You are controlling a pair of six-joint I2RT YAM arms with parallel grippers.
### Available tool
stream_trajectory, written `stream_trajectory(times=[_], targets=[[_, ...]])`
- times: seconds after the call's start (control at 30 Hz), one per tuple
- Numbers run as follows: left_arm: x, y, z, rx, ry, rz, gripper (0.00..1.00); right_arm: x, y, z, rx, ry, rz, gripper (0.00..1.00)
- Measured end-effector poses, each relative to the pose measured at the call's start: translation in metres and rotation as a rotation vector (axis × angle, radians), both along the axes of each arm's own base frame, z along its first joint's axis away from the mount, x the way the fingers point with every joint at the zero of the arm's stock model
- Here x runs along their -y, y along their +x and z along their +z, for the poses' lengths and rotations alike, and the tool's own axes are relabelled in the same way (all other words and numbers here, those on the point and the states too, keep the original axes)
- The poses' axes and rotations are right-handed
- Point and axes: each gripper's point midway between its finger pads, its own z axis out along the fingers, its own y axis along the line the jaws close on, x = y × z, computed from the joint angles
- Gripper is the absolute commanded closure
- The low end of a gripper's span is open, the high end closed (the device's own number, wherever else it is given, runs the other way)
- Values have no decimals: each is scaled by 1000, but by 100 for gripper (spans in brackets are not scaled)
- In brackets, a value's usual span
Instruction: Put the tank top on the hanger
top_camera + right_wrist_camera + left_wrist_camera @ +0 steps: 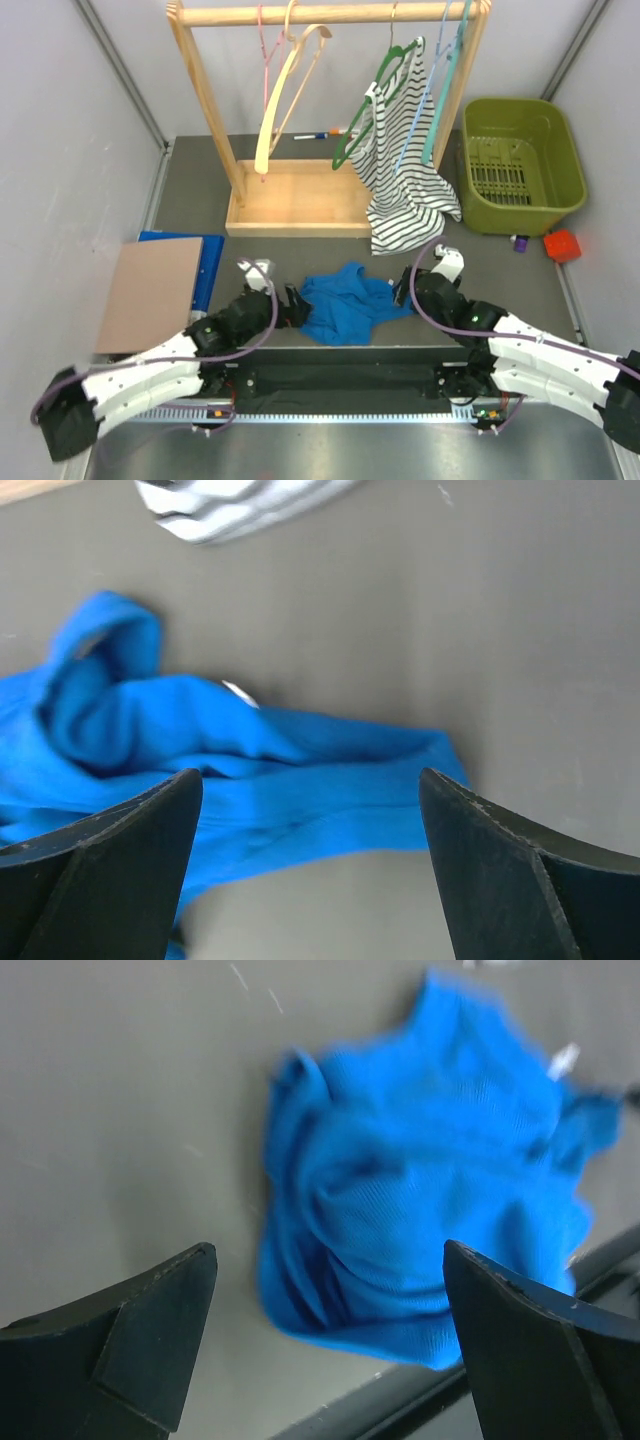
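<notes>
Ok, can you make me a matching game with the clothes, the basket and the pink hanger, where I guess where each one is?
Things:
1. tank top
2. striped top
3. basket
4. pink hanger

Places:
A. bare, hooked on the left part of the rail
B. crumpled on the table, near the front
C. standing at the far right
D. hanging from the right part of the rail

Pairs: 1-B, 2-D, 3-C, 4-A
</notes>
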Motion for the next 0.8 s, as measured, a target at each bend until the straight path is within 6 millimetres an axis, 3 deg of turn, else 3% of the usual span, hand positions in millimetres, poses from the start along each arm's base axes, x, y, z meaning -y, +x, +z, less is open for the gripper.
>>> stream_trajectory(times=[0.17, 0.3, 0.37, 0.4, 0.5, 0.53, 0.6, 0.63, 0.7, 0.73, 0.8], targets=[[36, -21, -38, -82, 84, -102, 1, 12, -10, -19, -61, -11, -57, 12], [61, -11, -37, -68, 28, -95, 8, 17, -14, -29, -83, -8, -85, 13], [69, -7, -37, -62, -3, -88, 18, 19, -15, -33, -91, -13, -94, 15], [72, -6, -37, -62, -14, -83, 33, 20, -15, -34, -94, -18, -96, 14], [74, -3, -40, -69, -23, -67, 55, 20, -15, -36, -98, -26, -97, 19], [74, -3, -41, -71, -22, -62, 73, 20, -15, -37, -100, -30, -98, 24], [73, -2, -40, -66, -28, -52, 92, 21, -14, -39, -101, -40, -101, 32], [73, -1, -38, -57, -28, -48, 100, 22, -14, -39, -102, -45, -102, 42], [71, 2, -31, -32, -34, -38, 100, 23, -14, -41, -104, -54, -106, 57], [69, 5, -27, -14, -32, -31, 100, 23, -14, -42, -105, -61, -102, 75], [64, 9, -16, 34, -18, -22, 100, 22, -14, -43, -108, -65, -91, 93]])
